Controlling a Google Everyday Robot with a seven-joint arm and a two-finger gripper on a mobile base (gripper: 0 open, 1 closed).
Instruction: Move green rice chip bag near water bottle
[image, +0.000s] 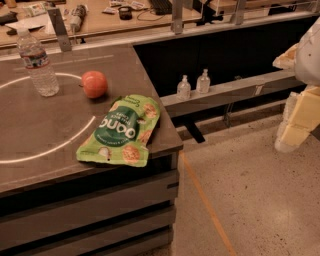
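The green rice chip bag (122, 131) lies flat on the dark table (45, 165), near its front right corner, and one corner of the bag reaches the table's edge. The water bottle (37, 62) stands upright at the table's back left, well apart from the bag. My gripper (289, 140) hangs at the right edge of the view, over the floor and off the table, far to the right of the bag. It holds nothing that I can see.
A round red-orange fruit (94, 84) sits between the bottle and the bag. A white circle line is drawn on the table. Two small pump bottles (193, 85) stand on a ledge to the right of the table. A cluttered desk (100, 17) runs along the back.
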